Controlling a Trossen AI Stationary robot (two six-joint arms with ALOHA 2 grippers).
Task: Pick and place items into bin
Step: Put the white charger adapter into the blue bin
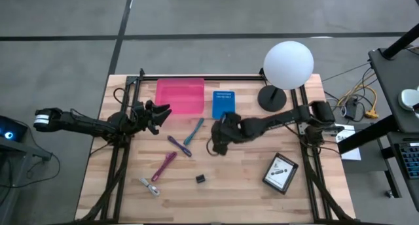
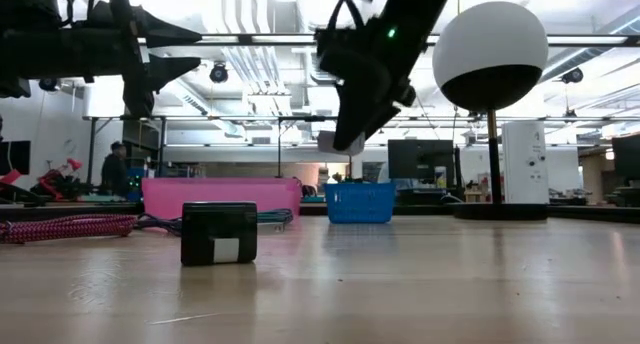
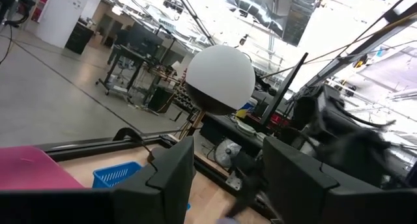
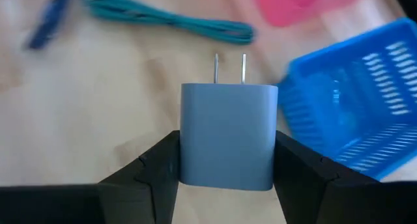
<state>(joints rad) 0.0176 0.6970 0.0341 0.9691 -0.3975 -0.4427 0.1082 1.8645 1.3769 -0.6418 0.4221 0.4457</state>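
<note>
My right gripper [image 1: 217, 145] hangs above the table's middle, shut on a lavender-grey plug cube [image 4: 227, 142] with two metal prongs. My left gripper [image 1: 159, 111] is open and empty in the air beside the pink bin [image 1: 180, 95]; its fingers also show in the left wrist view [image 3: 225, 178]. A teal tool [image 1: 194, 132], a purple tool [image 1: 179, 146], a magenta tool [image 1: 163, 166], a silvery clip [image 1: 149, 186] and a small black cube [image 1: 200, 178] lie flat on the table. A black-and-white card box [image 1: 281, 173] lies at the near right. My right gripper pinches the plug cube by two opposite flat sides [image 4: 189, 152] between its two fingers [image 4: 153, 168]. The fingers slant down from the table's right side. The cube is lifted clear of the table, and its prongs [image 4: 229, 68] point forward, away from the gripper.
A small blue basket [image 1: 223, 104] stands right of the pink bin at the far side. A white globe lamp [image 1: 287, 65] on a dark foot stands at the far right. Dark frame rails run along both table sides. Bare wood lies at the near middle.
</note>
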